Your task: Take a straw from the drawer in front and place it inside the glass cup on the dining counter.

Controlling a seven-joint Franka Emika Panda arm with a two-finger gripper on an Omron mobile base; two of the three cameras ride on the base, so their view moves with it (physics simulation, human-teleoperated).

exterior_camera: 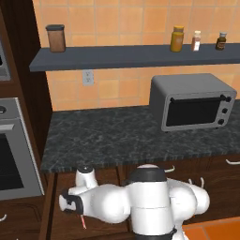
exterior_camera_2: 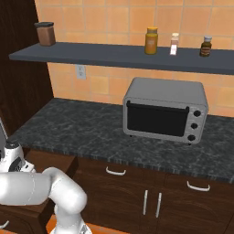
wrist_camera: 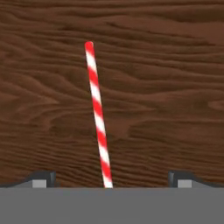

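I am seeing the straw [wrist_camera: 97, 118], striped red and white, lying on the dark wood floor of the open drawer [wrist_camera: 166, 78]. In the hand view it is running nearly straight away from the camera, leaning a little left at its far end, with its near end sitting between the two fingertips. The gripper [wrist_camera: 112, 181] is standing wide open, one fingertip well to each side of the straw, neither touching it. From the left base view I am looking at the arm folded low in front of the cabinets, its hand pointing down into the drawer [exterior_camera: 65, 220] at the lower left, where a thin bit of the straw [exterior_camera: 84, 222] is showing just below it. Beyond, the black speckled counter [exterior_camera: 112, 136] is carrying a grey toaster oven [exterior_camera: 192, 101] on its right side.
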